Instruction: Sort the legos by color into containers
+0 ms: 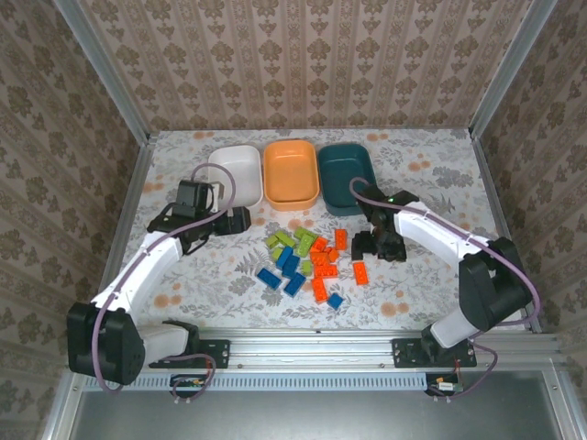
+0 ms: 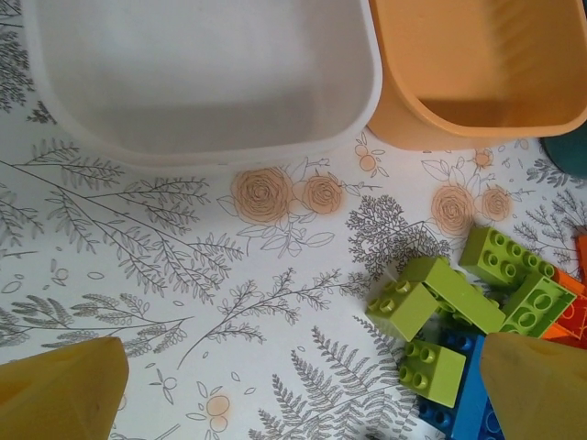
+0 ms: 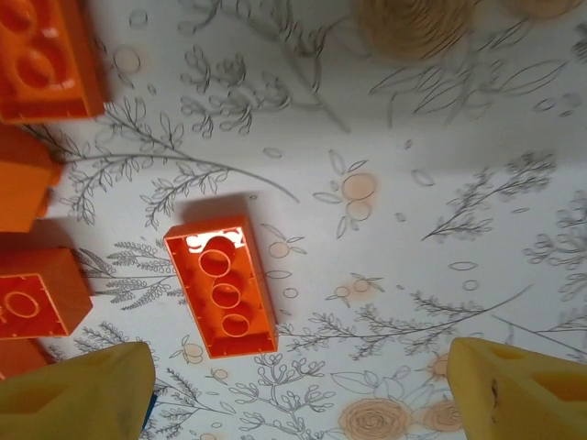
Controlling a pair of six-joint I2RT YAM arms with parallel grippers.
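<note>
**Left gripper** (image 1: 200, 223) (image 2: 303, 394): jaws spread wide, nothing between them. In the left wrist view, the two yellow fingertips (image 2: 64, 390) sit at the lower corners over bare floral table cover (image 1: 422, 183).
- The white bowl (image 1: 240, 165) (image 2: 229, 151) lies straight ahead of the fingers.
- The orange bowl (image 1: 291, 174) (image 2: 459, 119) lies ahead and off to the right-hand finger's side, just beside the white one.
- A sliver of the dark teal bowl (image 1: 346, 170) (image 2: 569, 151) shows beyond the orange bowl.
- A cluster of lime green legos (image 2: 440, 293) lies just beside the right-hand finger, and a blue brick (image 2: 468, 403) lies next to that fingertip. I cannot tell whether the finger touches it.

**Right gripper** (image 1: 378, 247) (image 3: 298, 394): jaws spread wide, holding nothing. It is low over the table.
- In the right wrist view, one orange brick (image 3: 222, 286) lies flat, hollow underside up, slightly skewed. It is just ahead of the gap between the fingers, nearer the finger on that view's left side.
- Further orange bricks (image 3: 37, 55) lie beyond that same finger, apart from the single brick.

**Lego pile** (image 1: 303, 261): in the top view, every lego I can see lies on the table between the two grippers, on the near side of the three bowls. Green lies towards the bowls, blue towards the arm bases, and orange on the right gripper's side.
</note>
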